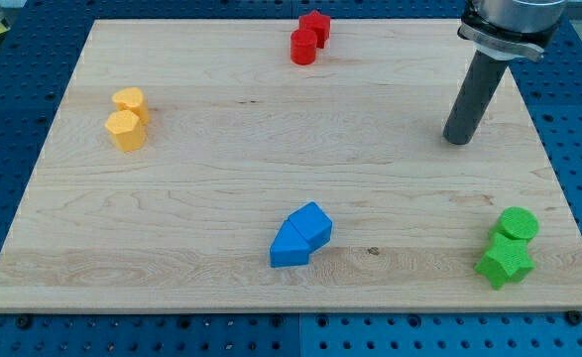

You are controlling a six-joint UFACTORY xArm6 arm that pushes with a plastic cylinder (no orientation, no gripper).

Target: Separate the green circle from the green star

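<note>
— Two green blocks sit touching near the view's bottom right corner of the wooden board: the green circle above, the green star just below it, close to the edge. Where's your rod?

— My tip rests on the board well above them, toward the view's top right, touching no block. There are no fingers on this rig, only the bare rod, so it holds nothing.

— Why is it parked there?

— I judge it's placed to come down at the circle from above and nudge it off the star.

— The other blocks?

— Paired and far off: two yellow blocks left, two red blocks top, two blue blocks bottom centre.

— Any writing?

— None that I can read.
</note>
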